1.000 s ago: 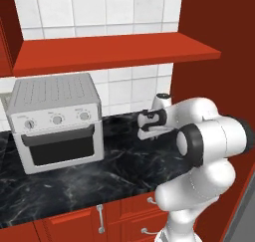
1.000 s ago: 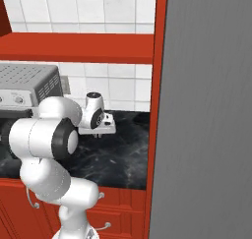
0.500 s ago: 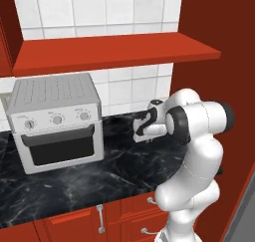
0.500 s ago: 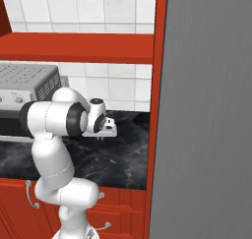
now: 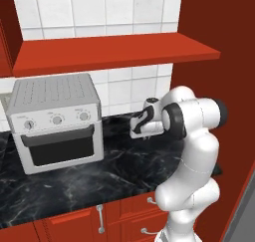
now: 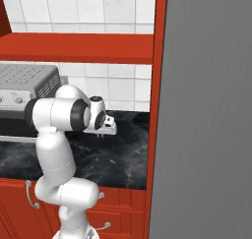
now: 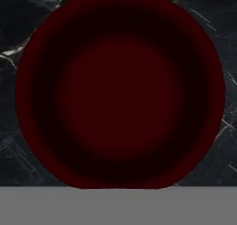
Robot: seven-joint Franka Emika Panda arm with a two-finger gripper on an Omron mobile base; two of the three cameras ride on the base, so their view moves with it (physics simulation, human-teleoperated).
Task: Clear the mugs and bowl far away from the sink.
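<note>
My fingers are drawn nearly together, and I can't tell whether they pinch anything. Straight below my gripper [image 5: 141, 128] sits 1 mug [image 7: 120, 90], dark red inside, its round mouth facing up at me, centred in the hand view. Beyond it is black counter [image 5: 114, 171]; the toaster oven [image 5: 55, 121] stands at left of the left base view.
</note>
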